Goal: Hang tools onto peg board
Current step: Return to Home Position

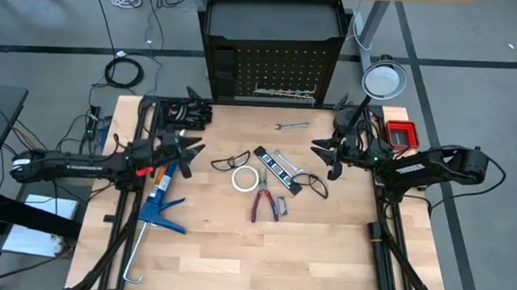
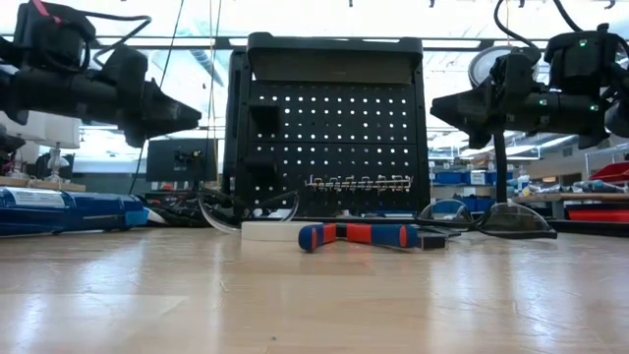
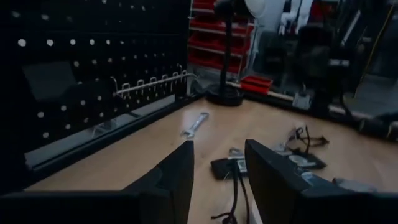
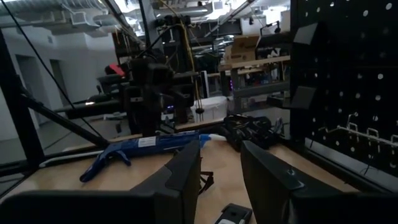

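Now | left hand (image 1: 189, 147) apart, aloft | right hand (image 1: 324, 153) apart, aloft | tools (image 1: 273, 168) between | peg board (image 1: 277, 70) far edge

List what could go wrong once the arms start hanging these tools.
1. The tape roll, pliers, bar and glasses lie crowded together; grabbing one may drag another.
2. The hooks are small and sit low on the board; a tool may miss and drop.
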